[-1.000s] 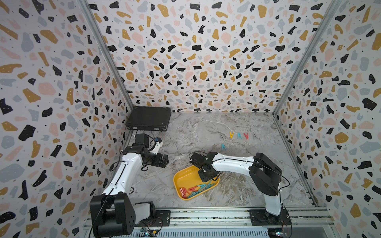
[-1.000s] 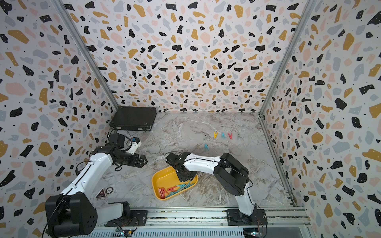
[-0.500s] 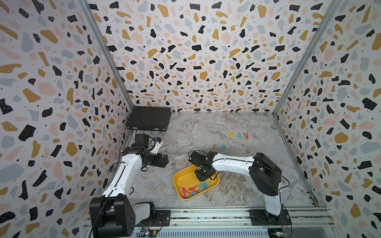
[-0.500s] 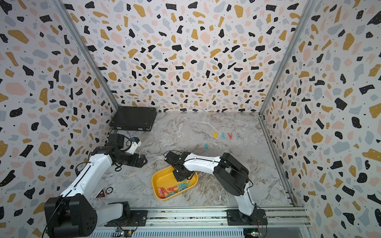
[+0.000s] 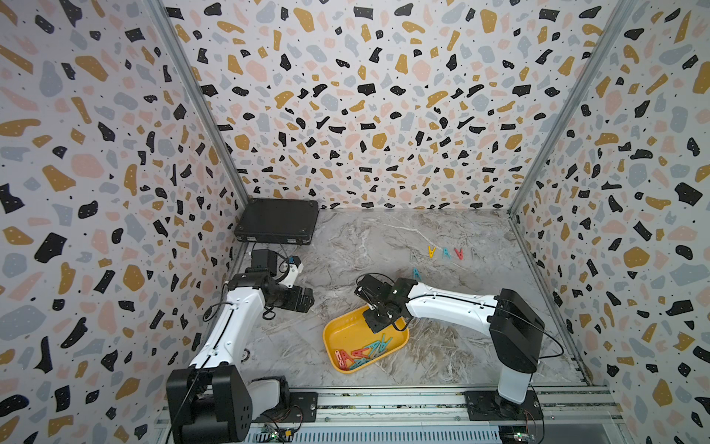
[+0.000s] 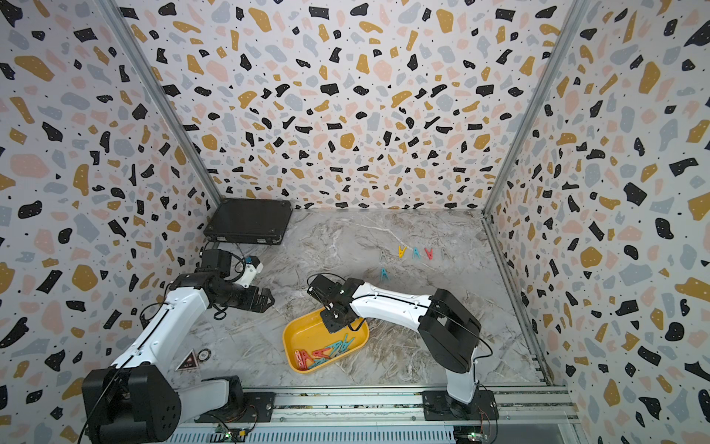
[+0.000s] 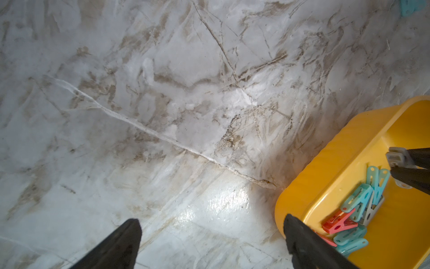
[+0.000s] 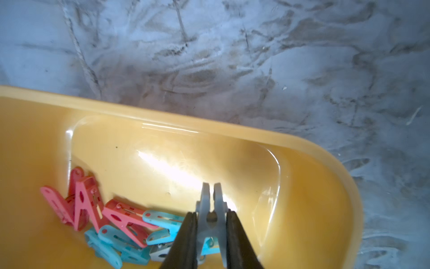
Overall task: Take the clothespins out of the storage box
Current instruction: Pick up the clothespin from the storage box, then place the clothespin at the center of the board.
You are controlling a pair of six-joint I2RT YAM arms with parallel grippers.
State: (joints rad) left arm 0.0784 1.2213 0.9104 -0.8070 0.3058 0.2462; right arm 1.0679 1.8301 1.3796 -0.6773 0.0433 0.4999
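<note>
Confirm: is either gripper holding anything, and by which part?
Right gripper pinches a grey clothespin across its middle, near the spring; one end pokes out ahead. Left gripper is open, empty.

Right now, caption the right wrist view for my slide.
Right gripper shut on a grey clothespin over the yellow storage box, red and teal clothespins inside.

left arm (image 5: 230, 326) and right arm (image 5: 449, 305), white link shells, black joint housings, thin black cables (image 5: 217, 335) looped at wrists, black tapered fingers (image 7: 309, 246), white camera mount (image 5: 292, 271) on left wrist, black base plates (image 5: 476, 403)
</note>
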